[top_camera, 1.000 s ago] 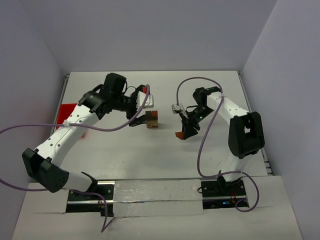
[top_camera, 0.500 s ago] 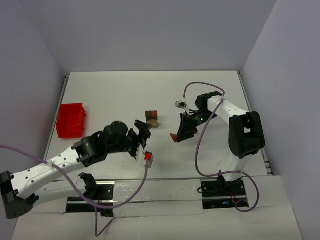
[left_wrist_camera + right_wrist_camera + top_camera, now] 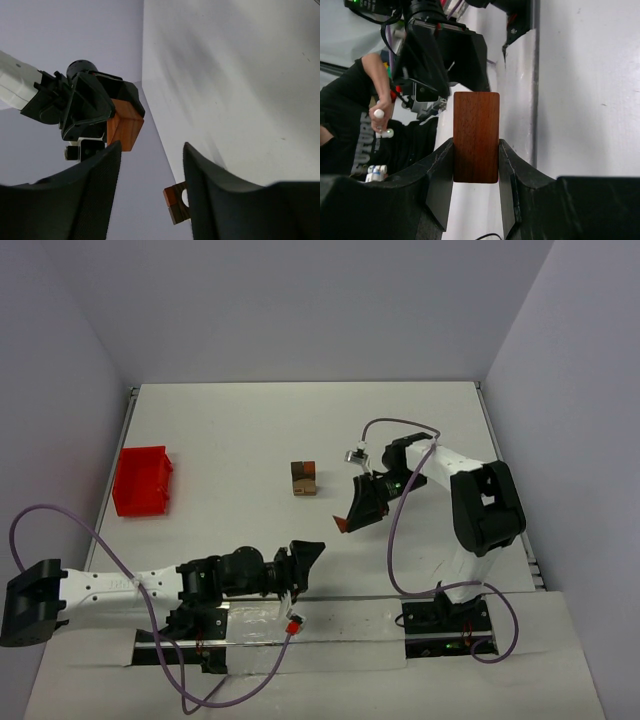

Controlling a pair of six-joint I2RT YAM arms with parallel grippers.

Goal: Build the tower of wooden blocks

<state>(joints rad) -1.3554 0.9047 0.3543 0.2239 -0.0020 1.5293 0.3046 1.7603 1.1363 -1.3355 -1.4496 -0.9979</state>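
Observation:
The wood block tower (image 3: pixel 303 478) is a small stack of tan and dark brown blocks in the middle of the table, also seen at the lower edge of the left wrist view as brown blocks (image 3: pixel 176 202). My right gripper (image 3: pixel 351 519) hovers to its right, a little nearer, shut on a reddish-brown block (image 3: pixel 341 526). In the right wrist view that block (image 3: pixel 476 120) stands upright between the fingers of the right gripper (image 3: pixel 476 144). My left gripper (image 3: pixel 308 552) lies low near the front edge, open and empty. The left gripper (image 3: pixel 151 147) points toward the right gripper's block (image 3: pixel 125 125).
A red plastic bin (image 3: pixel 143 480) stands at the table's left side. Purple cables (image 3: pixel 50 525) loop off both arms. The arm bases and a metal rail (image 3: pixel 320 625) line the near edge. Grey walls close the table at the back and sides.
The left arm has drawn back from the tower to the near edge, its jaws narrowing. The right gripper with its block has shifted slightly nearer and leftward.

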